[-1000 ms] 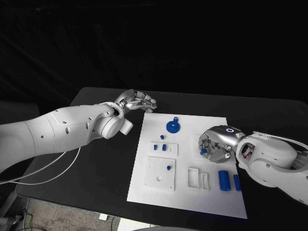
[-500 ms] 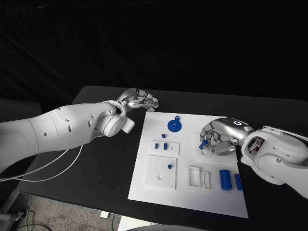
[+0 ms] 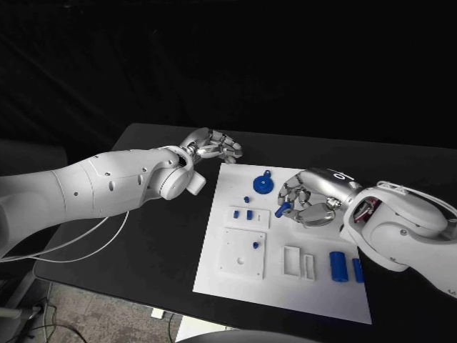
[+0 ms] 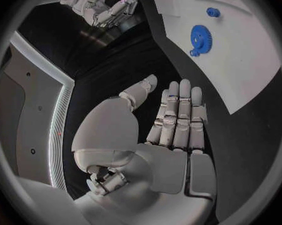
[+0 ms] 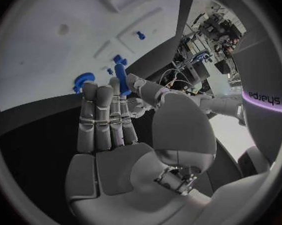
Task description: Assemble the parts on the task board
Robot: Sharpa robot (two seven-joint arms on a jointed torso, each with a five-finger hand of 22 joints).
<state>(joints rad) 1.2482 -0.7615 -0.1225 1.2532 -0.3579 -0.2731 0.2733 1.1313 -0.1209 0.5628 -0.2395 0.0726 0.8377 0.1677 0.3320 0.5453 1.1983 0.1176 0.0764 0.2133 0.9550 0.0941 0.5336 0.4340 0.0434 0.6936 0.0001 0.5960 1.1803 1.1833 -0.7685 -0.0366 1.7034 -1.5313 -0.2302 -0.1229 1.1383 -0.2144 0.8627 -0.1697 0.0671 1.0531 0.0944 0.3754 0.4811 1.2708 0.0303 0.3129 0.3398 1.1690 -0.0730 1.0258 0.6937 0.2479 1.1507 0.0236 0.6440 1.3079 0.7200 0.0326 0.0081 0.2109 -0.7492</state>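
The white task board (image 3: 280,286) lies mid-table. My right hand (image 3: 309,200) hovers over its middle and pinches a blue peg (image 3: 282,209) between thumb and fingers; the peg (image 5: 121,77) stands up at the fingertips in the right wrist view. A blue gear (image 3: 263,185) sits on the board's far part, just left of that hand, and shows again as the gear (image 4: 200,35). My left hand (image 3: 213,146) hangs over the black table off the board's far left corner, fingers straight and holding nothing (image 4: 178,120).
Two small blue pieces (image 3: 243,214) stand in a small plate left of the right hand. A square plate (image 3: 241,259) holds a short blue peg (image 3: 255,244). Two blue cylinders (image 3: 344,267) lie at the board's near right beside white slotted blocks (image 3: 298,263).
My right hand has risen off the board and moved left toward the gear, carrying the blue peg. The left hand has stayed about where it was.
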